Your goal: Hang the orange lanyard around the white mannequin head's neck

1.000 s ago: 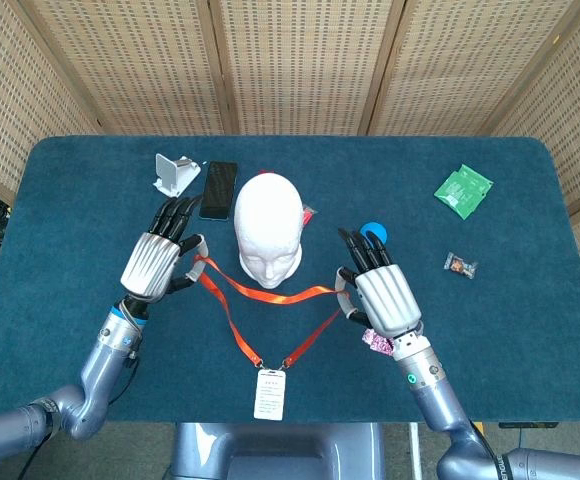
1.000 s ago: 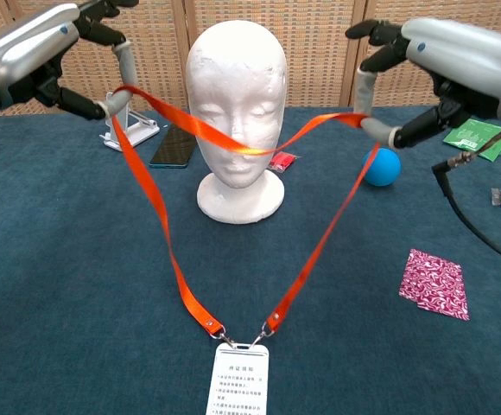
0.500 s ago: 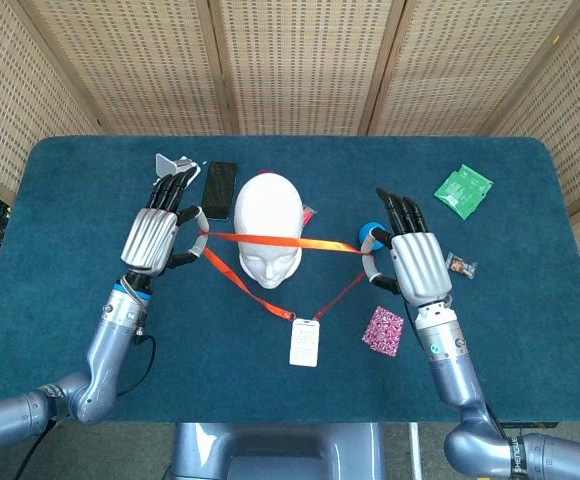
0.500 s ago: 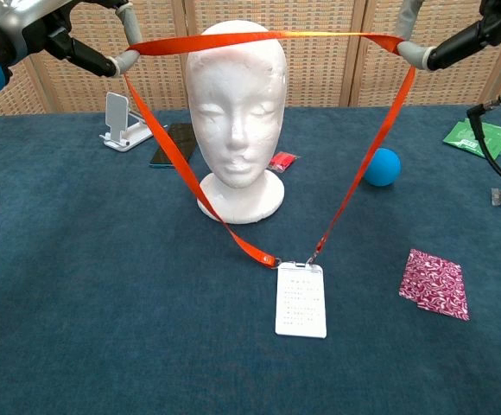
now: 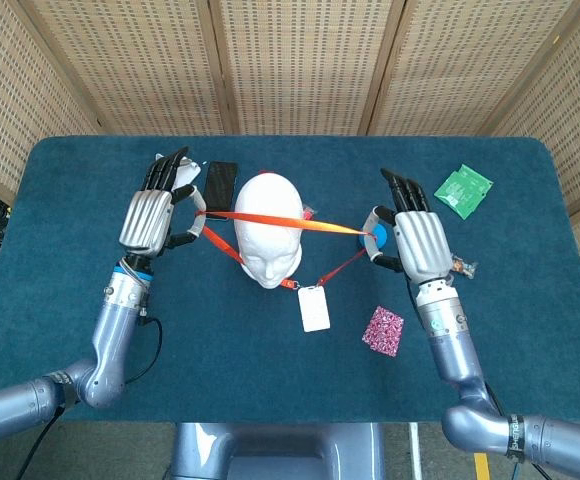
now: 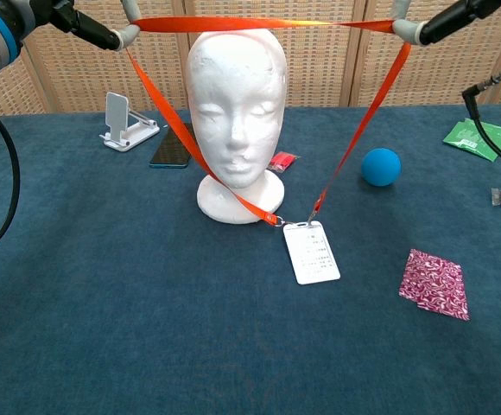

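Orange fabric lanyard [image 6: 259, 23], as we see it, stretches taut just above the crown of the white foam mannequin head [image 6: 236, 112], pinched at one end by the left robot hand [image 5: 152, 213] and at the other by the right robot hand [image 5: 417, 240]. Its two straps run down past the head's sides to a white badge card [image 6: 311, 252] lying on the blue tabletop [image 6: 130, 311] just in front of the head's base.

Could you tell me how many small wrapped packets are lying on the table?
4: a green packet at the far right, a small dark one near the right edge, a magenta one at the front right, and a red one partly hidden behind the head.
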You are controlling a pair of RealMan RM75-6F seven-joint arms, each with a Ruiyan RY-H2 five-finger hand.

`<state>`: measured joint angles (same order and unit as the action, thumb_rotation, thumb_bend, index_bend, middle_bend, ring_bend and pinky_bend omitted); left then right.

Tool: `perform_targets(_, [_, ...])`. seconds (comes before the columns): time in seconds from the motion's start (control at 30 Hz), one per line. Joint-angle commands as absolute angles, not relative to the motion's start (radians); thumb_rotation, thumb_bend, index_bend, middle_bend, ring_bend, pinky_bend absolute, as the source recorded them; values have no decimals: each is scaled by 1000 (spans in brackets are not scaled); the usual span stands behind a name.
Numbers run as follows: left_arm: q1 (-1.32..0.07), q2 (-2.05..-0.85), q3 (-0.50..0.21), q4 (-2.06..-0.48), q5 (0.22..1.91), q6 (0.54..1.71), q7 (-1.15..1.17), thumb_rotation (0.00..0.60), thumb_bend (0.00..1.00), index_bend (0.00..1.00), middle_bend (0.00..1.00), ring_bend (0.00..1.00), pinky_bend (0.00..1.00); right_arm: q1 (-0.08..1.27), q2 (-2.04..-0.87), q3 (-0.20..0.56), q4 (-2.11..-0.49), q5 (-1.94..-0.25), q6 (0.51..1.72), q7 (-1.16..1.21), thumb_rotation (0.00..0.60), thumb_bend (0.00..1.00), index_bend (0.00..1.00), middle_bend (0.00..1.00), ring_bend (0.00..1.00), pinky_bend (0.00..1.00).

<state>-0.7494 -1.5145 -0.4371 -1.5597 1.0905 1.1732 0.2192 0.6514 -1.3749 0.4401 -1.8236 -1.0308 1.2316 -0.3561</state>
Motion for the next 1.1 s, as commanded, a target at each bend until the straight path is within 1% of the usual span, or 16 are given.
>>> perform_targets(0.03, [-782, -1509, -458, -1545, 1059, 1167, 274, 600, 480, 828, 0, 0, 0, 700, -1386, 470, -1806, -969, 1216, -413, 600, 645, 720, 0, 0, 0])
perform_targets(0.37, [-841, -1524, -494, -1490, 949, 1144, 333, 600, 480, 828, 0, 0, 0, 797, -1401, 496, -1745, -851, 1189, -513, 600, 643, 720, 0, 0, 0])
perform_targets(0.83, [-876, -1562, -523, -1414, 887, 1155, 291, 600, 479, 824, 0, 0, 0, 872, -1427, 545, -1664, -772, 1203, -503, 600, 642, 720, 0, 0, 0])
perform_targets(1.1, [-899, -1607, -530, -1342, 822, 1168, 314, 600, 480, 816, 0, 0, 0, 908, -1442, 555, -1588, -683, 1178, -507, 600, 641, 719, 0, 0, 0])
